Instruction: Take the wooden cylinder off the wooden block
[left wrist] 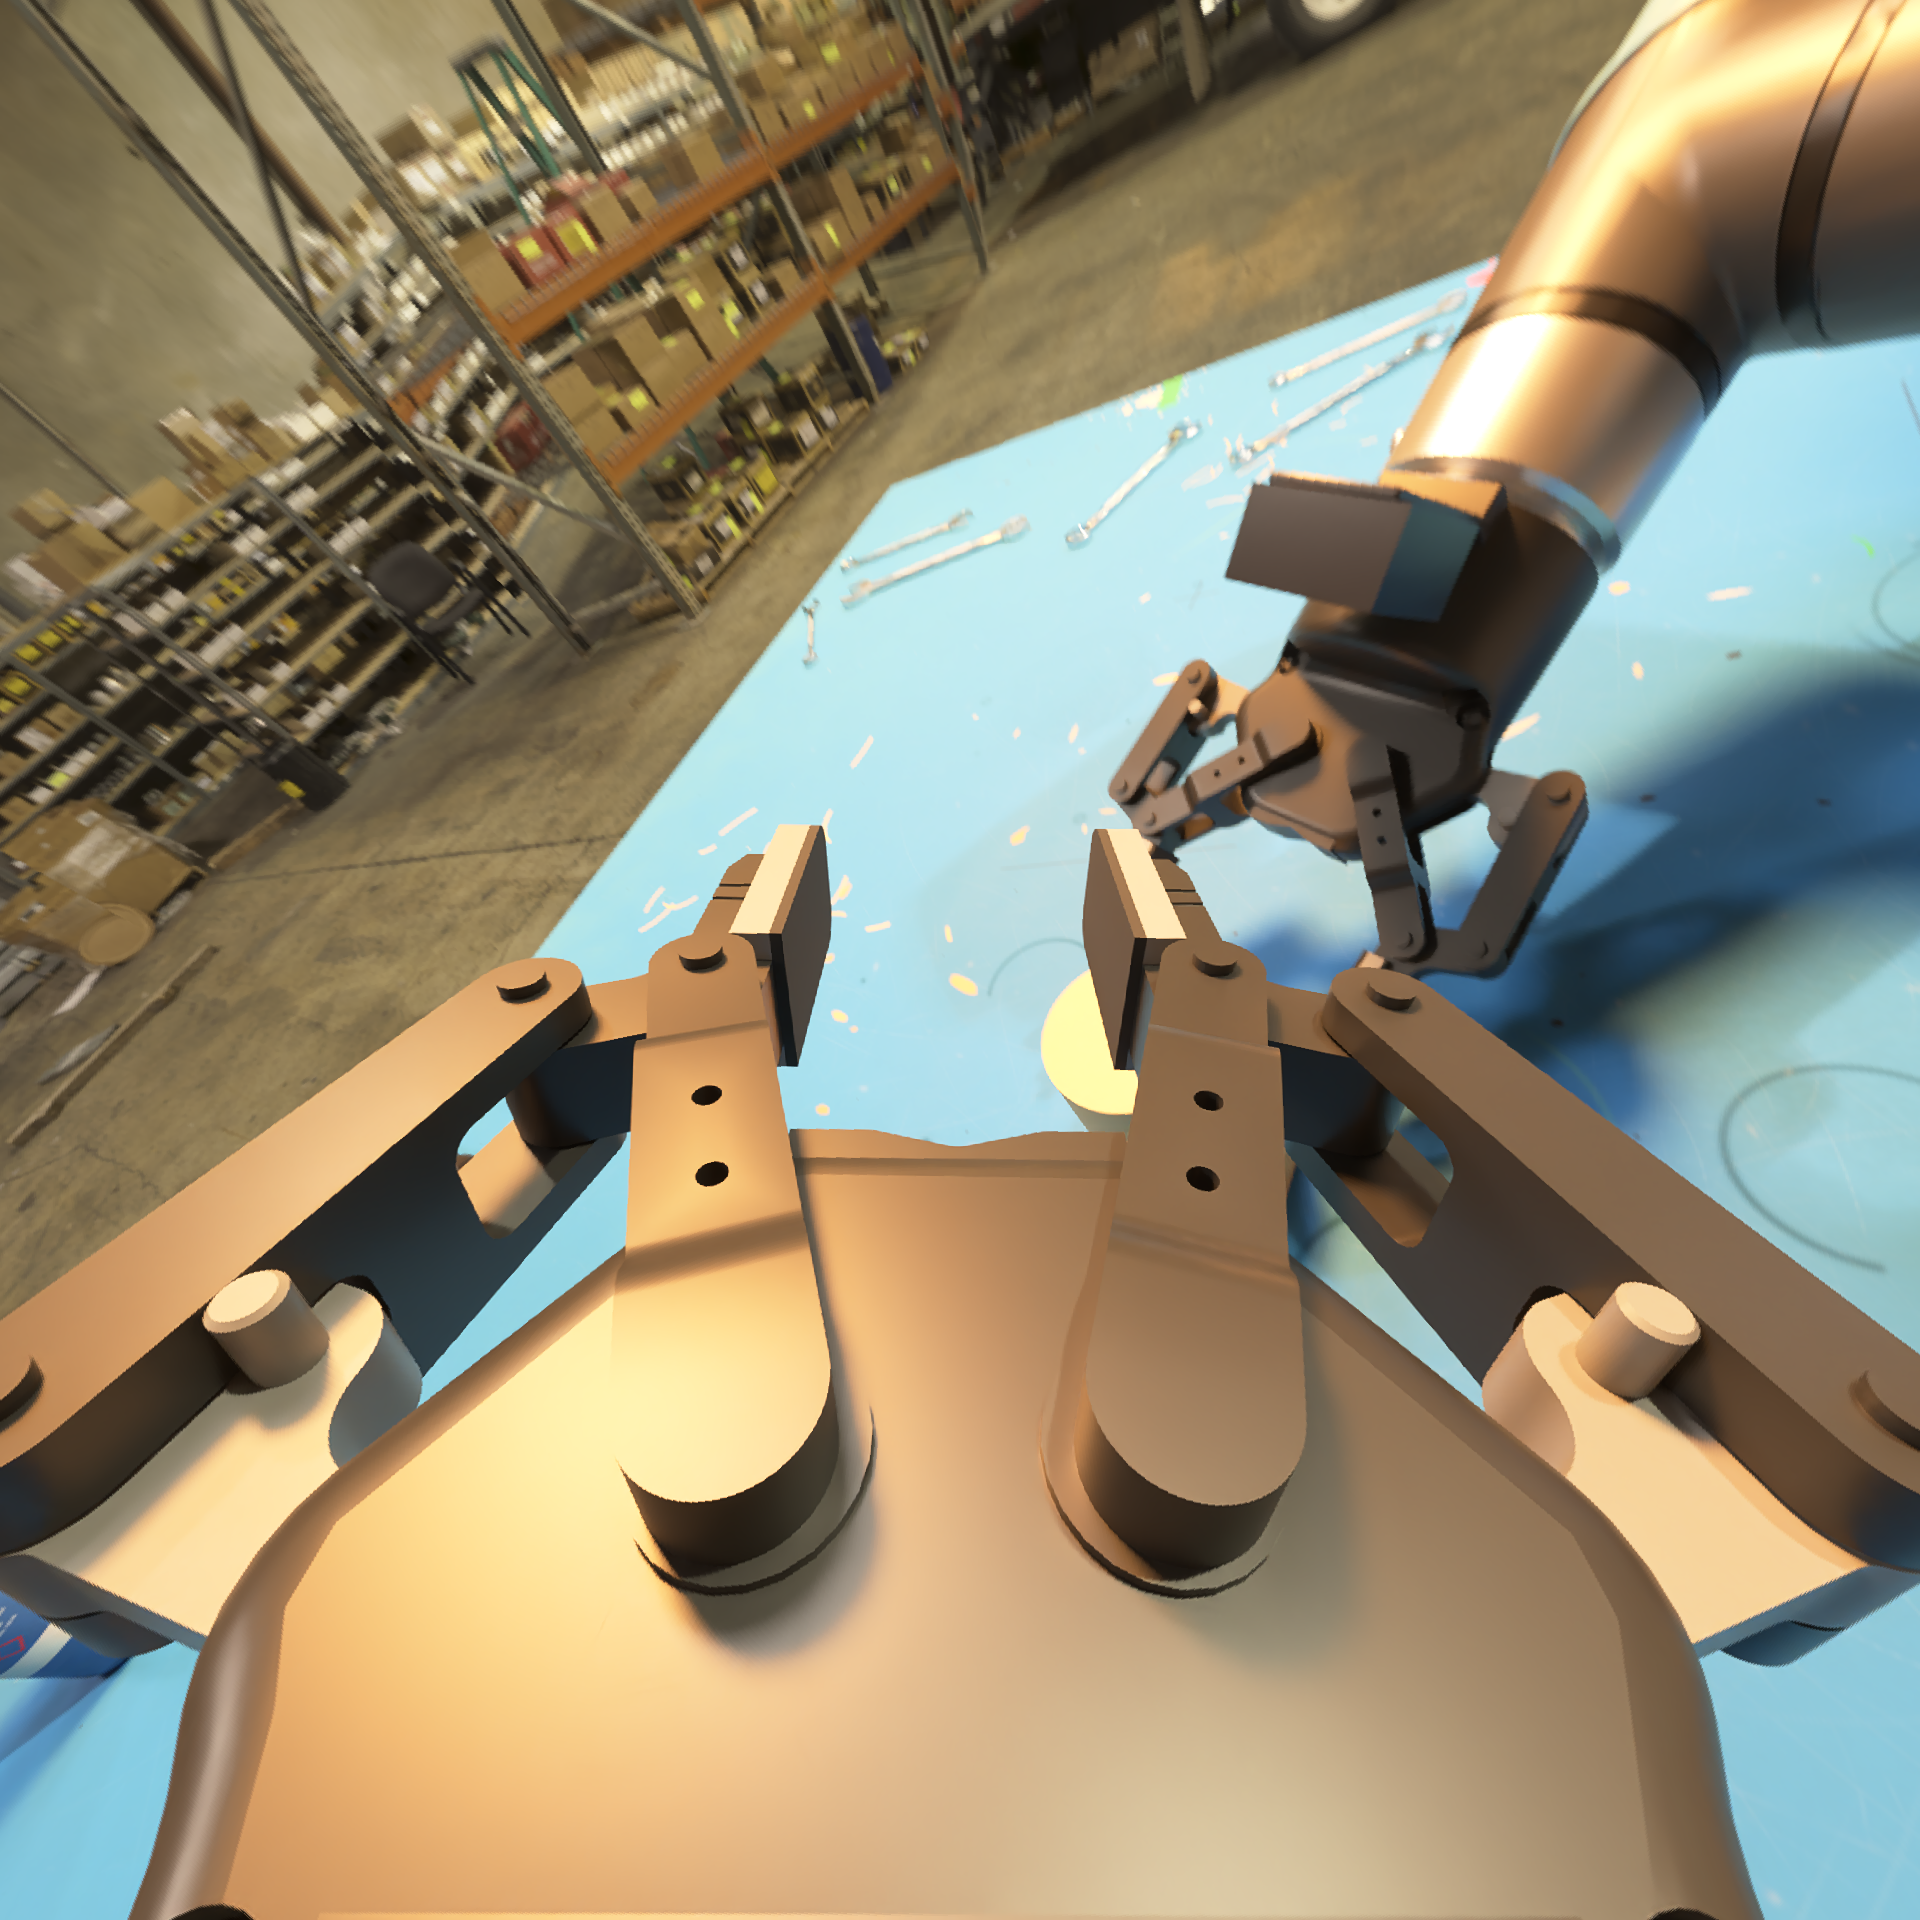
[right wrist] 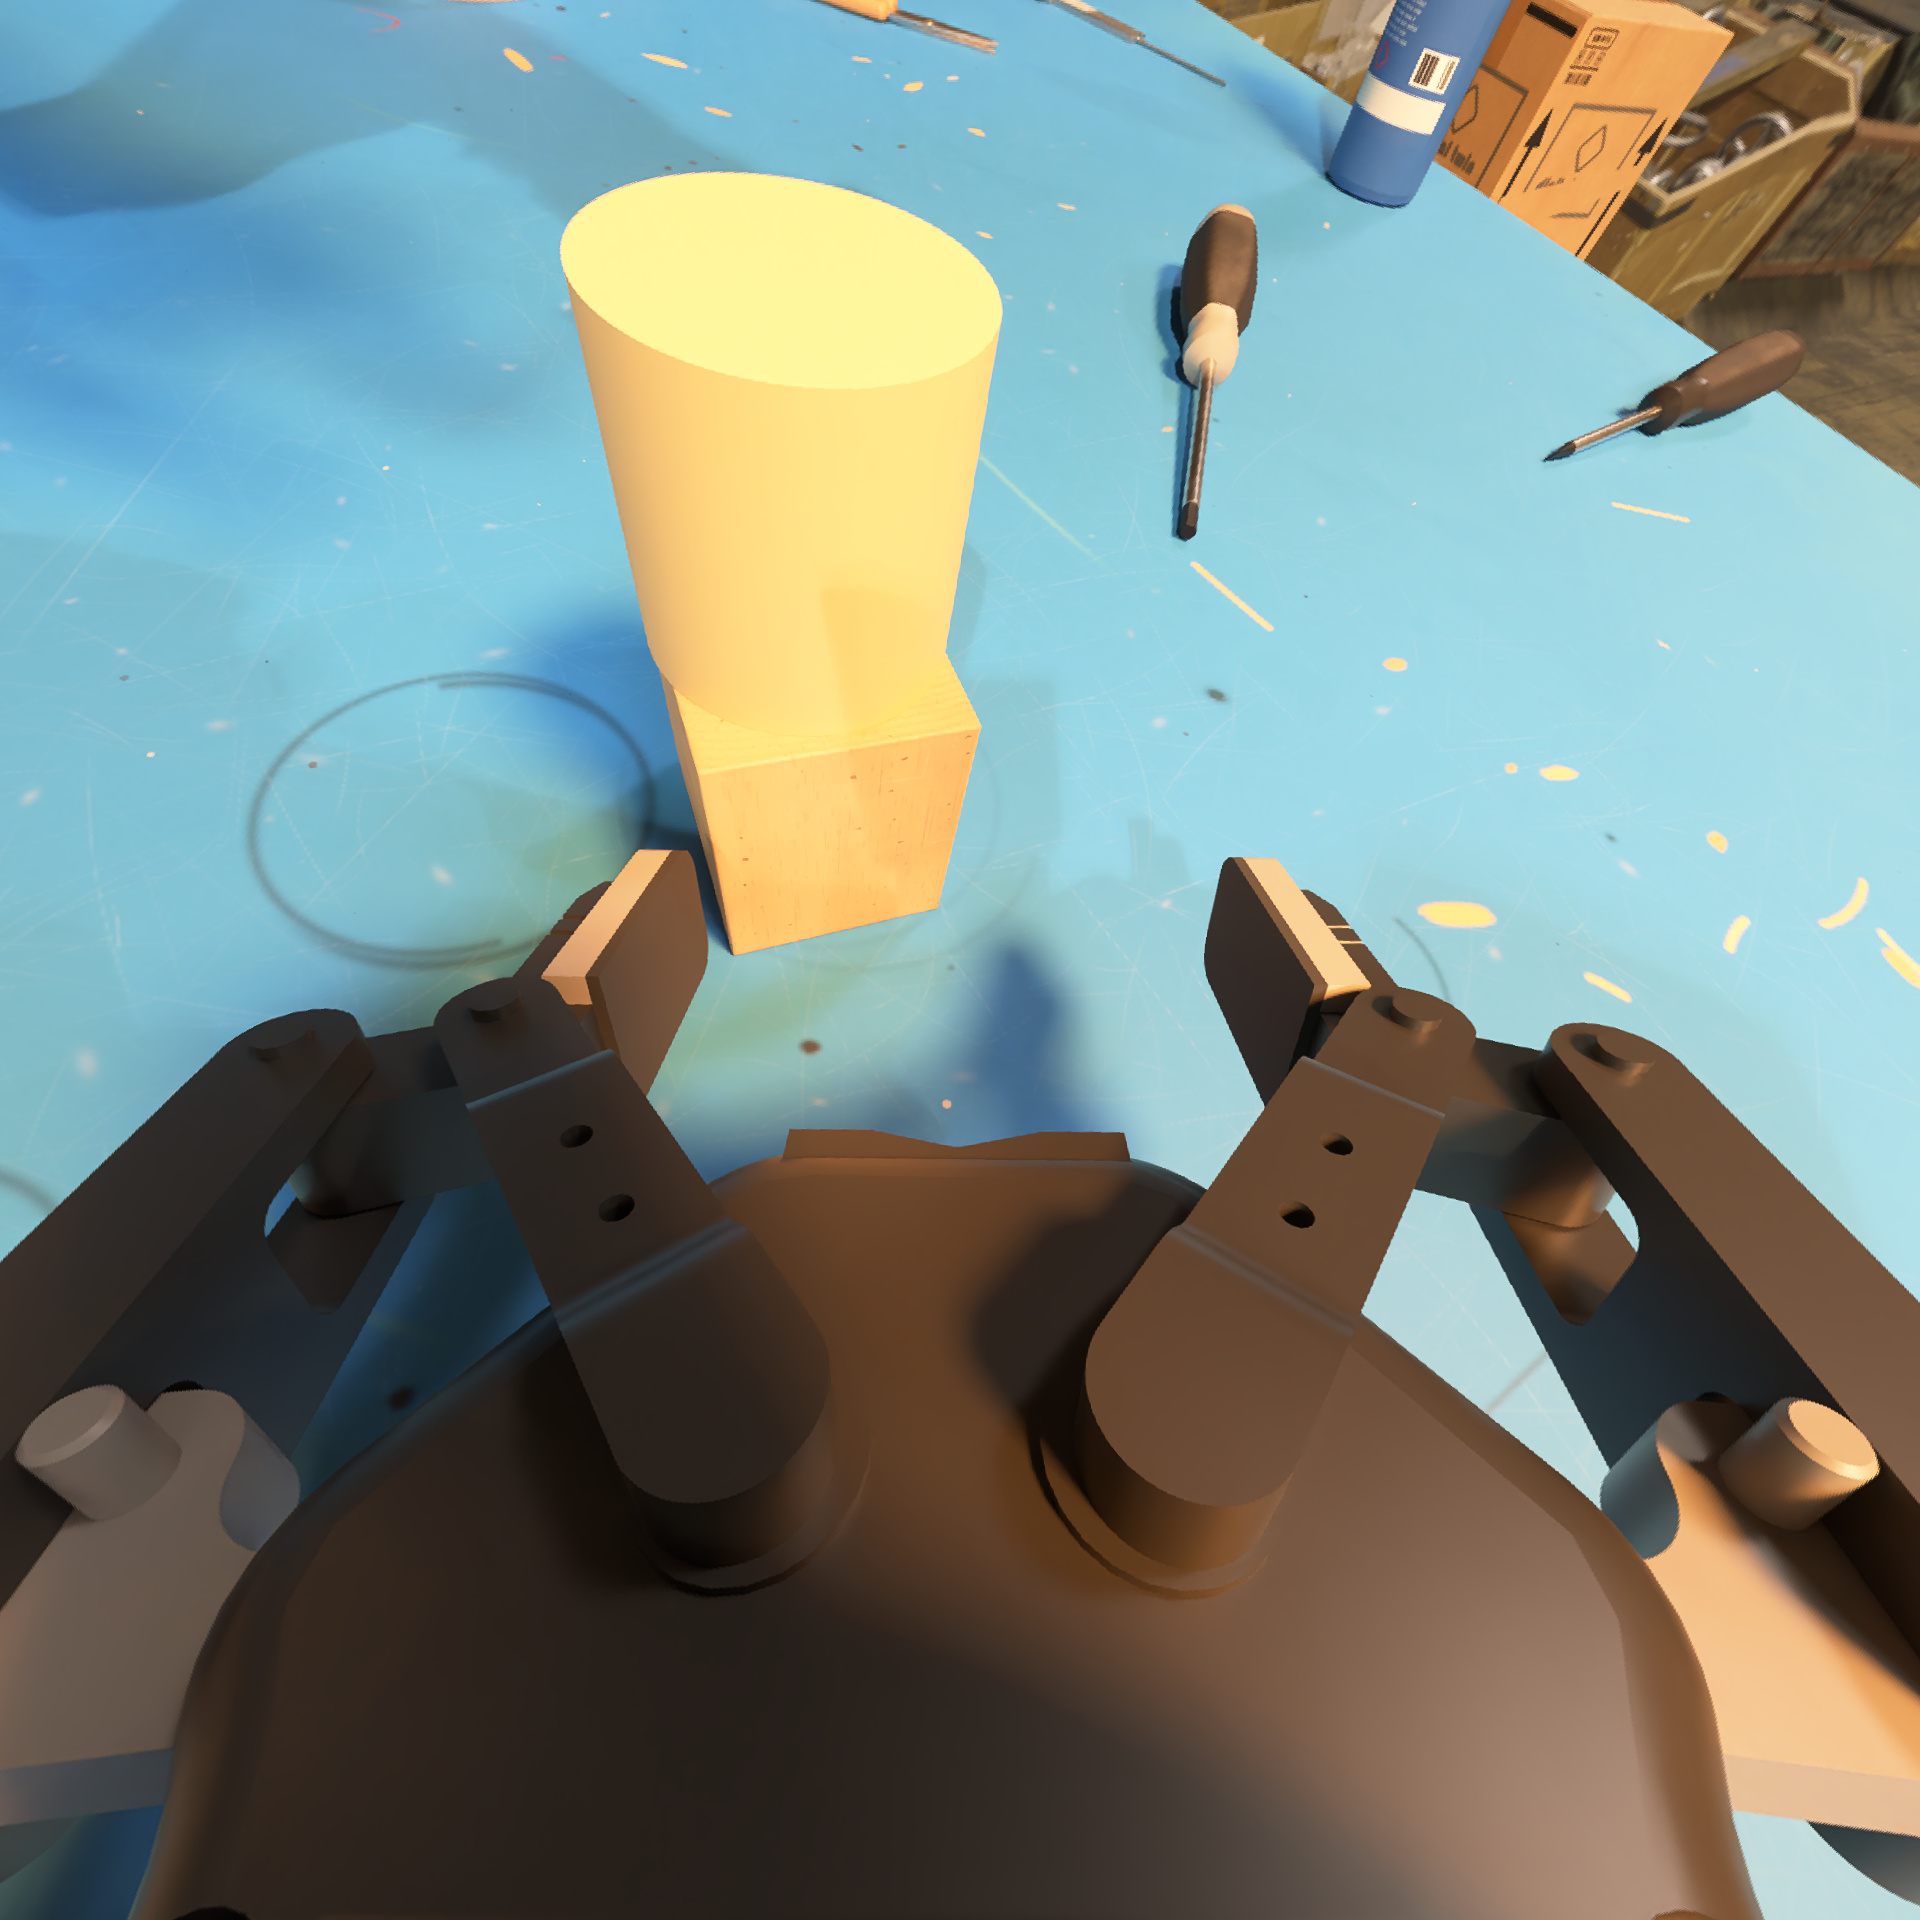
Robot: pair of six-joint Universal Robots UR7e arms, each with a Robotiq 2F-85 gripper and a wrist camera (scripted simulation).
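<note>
Cylinder (right wrist: 784, 436) upright on block (right wrist: 831, 821), block on blue table (right wrist: 1351, 727). Right gripper (right wrist: 940, 940) low beside block, fingers spread wide, empty; left finger (right wrist: 634, 945) just beside block's corner. Left gripper (left wrist: 956, 935) above the table, fingers parted fairly wide, empty; cylinder top (left wrist: 1075, 1039) peeking behind its right finger. Two screwdrivers (right wrist: 1205, 343) and blue bottle (right wrist: 1397, 104) farther off.

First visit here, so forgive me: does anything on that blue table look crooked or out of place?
Only slightly: the cylinder sits off-centre on the block, overhanging one edge. It stands upright; nothing is spilled.
</note>
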